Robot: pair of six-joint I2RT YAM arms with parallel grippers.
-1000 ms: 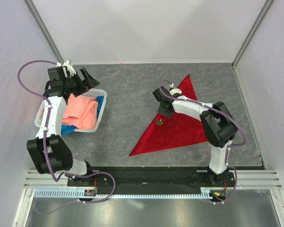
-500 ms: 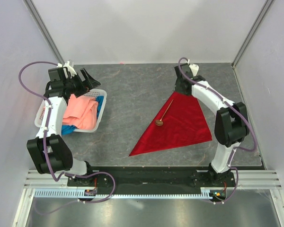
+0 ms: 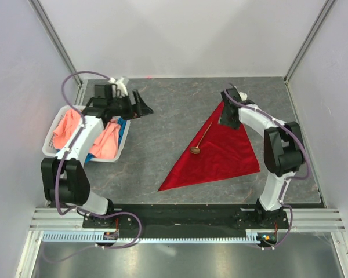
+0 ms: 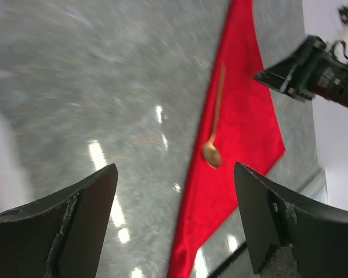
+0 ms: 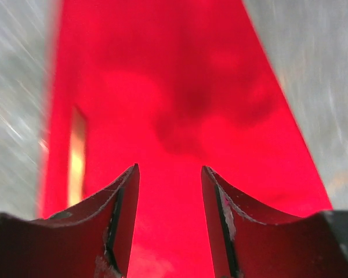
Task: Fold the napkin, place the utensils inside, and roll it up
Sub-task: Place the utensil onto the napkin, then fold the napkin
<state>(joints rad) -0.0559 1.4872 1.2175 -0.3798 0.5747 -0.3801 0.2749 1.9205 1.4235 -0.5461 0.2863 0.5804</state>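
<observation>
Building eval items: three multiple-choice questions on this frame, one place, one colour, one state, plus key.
1. Which cloth colours show in the basket? A) red and green B) salmon-pink and blue C) white only
2. Where does the spoon lie? A) in the basket B) on bare table C) on the napkin, by its left edge
3. How do the jaws of the left gripper stand? A) wide open, empty B) shut on the spoon C) shut on the napkin

Key: 1 B, a salmon-pink cloth and a blue cloth lie in it; 2 C, the left wrist view shows it on red fabric; 3 A, that view shows a wide gap with nothing held.
</observation>
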